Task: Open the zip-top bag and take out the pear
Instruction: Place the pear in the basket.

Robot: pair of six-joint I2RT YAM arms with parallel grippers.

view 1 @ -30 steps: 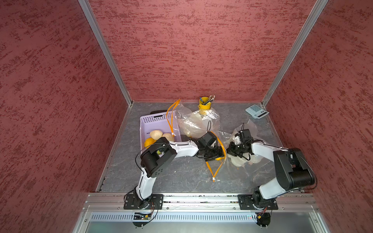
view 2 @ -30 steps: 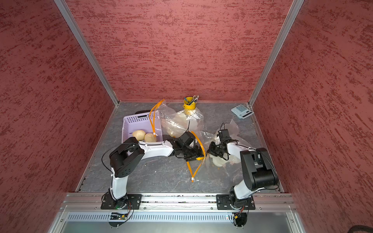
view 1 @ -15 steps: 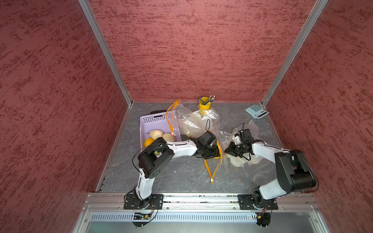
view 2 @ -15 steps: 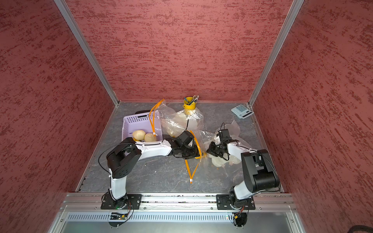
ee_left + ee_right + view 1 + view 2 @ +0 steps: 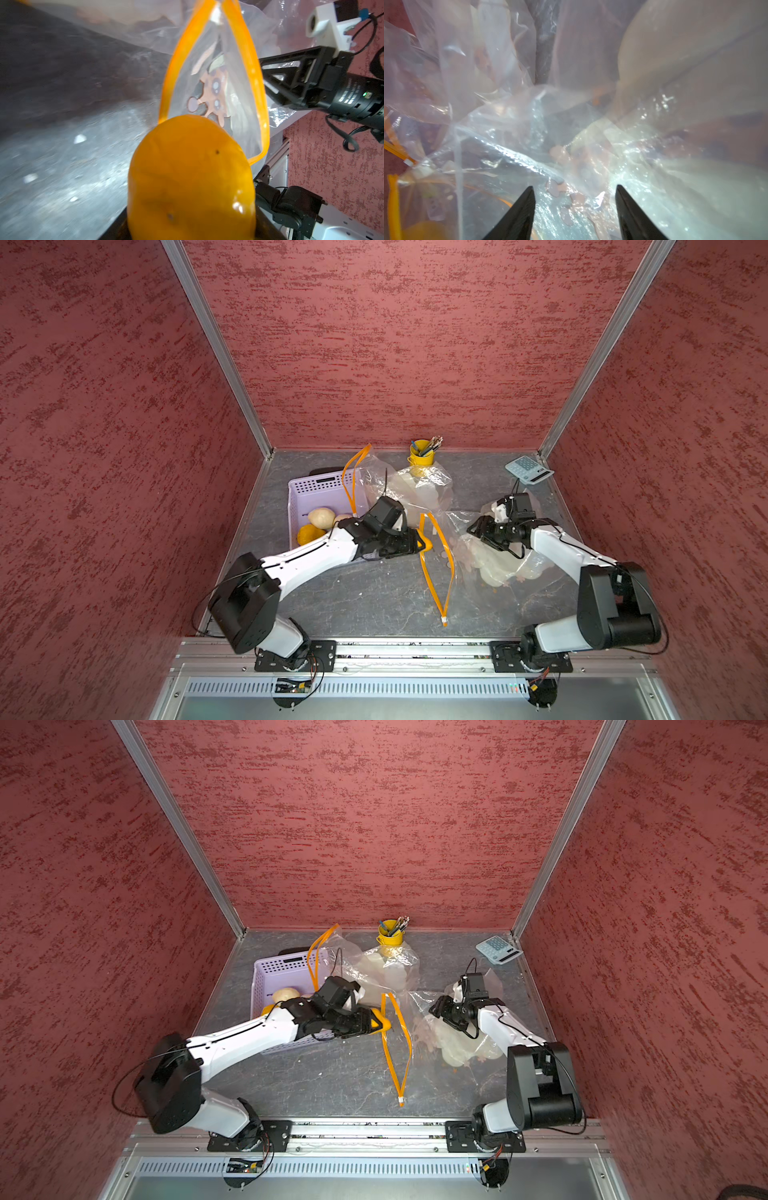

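My left gripper (image 5: 419,543) is shut on the yellow-orange pear (image 5: 427,543) (image 5: 381,1024), held just outside the mouth of the zip-top bag. In the left wrist view the pear (image 5: 191,178) fills the space between the jaws and hides the fingertips. The zip-top bag (image 5: 498,568) (image 5: 451,1040) is clear film with an orange zip rim (image 5: 258,99), and it lies open on the table. My right gripper (image 5: 476,531) (image 5: 574,187) stands open over the bag's crumpled film, holding nothing.
A lilac basket (image 5: 316,489) with several fruits stands behind my left arm. A second clear bag (image 5: 419,489) lies at the back, with a yellow pencil cup (image 5: 420,452) behind it. A calculator (image 5: 528,469) sits in the far right corner.
My right gripper has opened and let go of the bag's film. My left gripper has closed on the pear and drawn it back out of the bag's mouth.
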